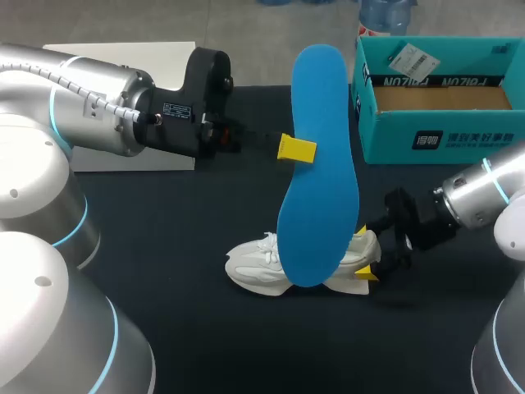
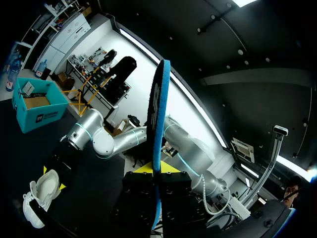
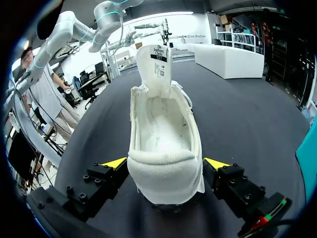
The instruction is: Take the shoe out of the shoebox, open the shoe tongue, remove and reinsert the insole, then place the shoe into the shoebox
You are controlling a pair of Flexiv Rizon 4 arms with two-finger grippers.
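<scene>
L gripper (image 1: pixel 295 148) clamps insole (image 1: pixel 316 164); R gripper (image 3: pixel 166 162) open around shoe (image 3: pixel 163 134) w/ printed tongue label (image 3: pixel 159 54).

Blue insole (image 1: pixel 317 189), white shoe (image 1: pixel 254 271), teal shoebox (image 1: pixel 435 141).

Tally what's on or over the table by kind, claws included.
Shoe: 1
Insole: 1
Shoebox: 1
White block: 1
Claws: 2, left claw and right claw
Total: 6
</scene>
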